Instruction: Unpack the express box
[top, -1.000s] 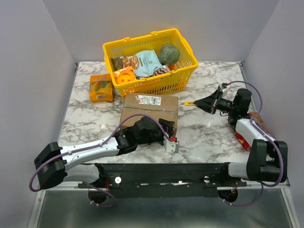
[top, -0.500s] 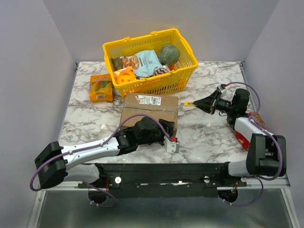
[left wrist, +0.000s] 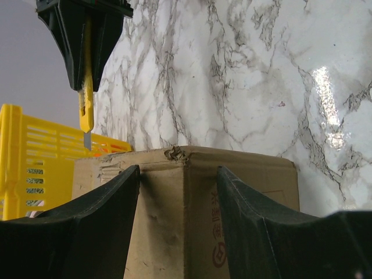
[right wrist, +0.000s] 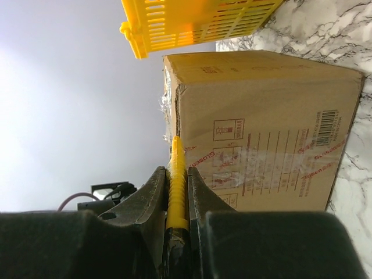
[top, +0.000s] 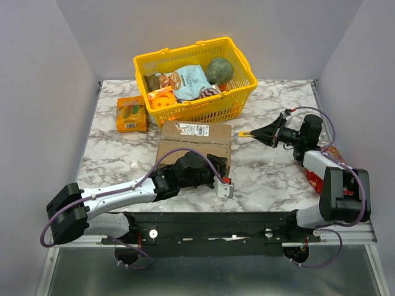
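My left hand (left wrist: 177,174) sits spread astride the near corner of the express box (top: 196,145). Right of the box, my right hand (top: 266,134) pinches a yellow cutter (top: 245,133), tip near its side. The box rests on the surface (top: 271,176), yellow basket (top: 237,94) just behind.

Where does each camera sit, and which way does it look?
Top external: high behind the arms, looking down on the table; both show.
Left wrist: on the left arm, facing the express box past the left claw.
Right wrist: on the right arm, facing the box along the right claw and yellow cutter.
All share the box and yellow basket.
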`<state>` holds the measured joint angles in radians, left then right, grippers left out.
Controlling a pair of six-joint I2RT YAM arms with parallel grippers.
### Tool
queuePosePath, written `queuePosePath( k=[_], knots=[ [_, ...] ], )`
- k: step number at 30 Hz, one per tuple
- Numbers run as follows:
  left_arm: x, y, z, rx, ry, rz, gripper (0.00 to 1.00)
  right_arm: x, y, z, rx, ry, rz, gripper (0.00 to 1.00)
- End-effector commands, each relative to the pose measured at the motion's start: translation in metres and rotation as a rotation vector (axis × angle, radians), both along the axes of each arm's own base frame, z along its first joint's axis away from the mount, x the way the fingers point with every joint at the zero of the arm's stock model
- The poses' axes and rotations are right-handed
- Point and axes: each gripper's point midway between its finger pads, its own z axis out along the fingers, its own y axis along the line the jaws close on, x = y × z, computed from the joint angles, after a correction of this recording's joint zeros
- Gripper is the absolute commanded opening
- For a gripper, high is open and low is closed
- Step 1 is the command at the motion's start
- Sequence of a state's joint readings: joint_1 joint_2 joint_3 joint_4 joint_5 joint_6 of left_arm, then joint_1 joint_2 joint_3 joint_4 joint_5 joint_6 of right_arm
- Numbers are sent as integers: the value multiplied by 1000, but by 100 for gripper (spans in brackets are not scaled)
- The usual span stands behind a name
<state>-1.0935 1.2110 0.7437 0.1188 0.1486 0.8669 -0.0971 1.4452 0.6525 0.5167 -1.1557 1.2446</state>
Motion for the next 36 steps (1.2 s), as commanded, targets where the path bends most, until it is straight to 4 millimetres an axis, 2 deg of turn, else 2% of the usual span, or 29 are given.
queuePosePath(
  k=[1, 15, 20, 36],
  knots=[
    [3, -1, 2, -4, 0, 23, 64, 0, 6, 16, 25, -58, 43, 0],
    [3, 1, 1, -10, 3, 27, 64, 4, 11, 16, 20, -66, 48, 0],
    [3, 1, 0, -6, 3, 28, 64, 3, 10, 22, 17, -97, 40, 0],
    [2, 3, -1, 1, 11, 29, 64, -4, 7, 13, -11, -101, -14, 1]
  ],
)
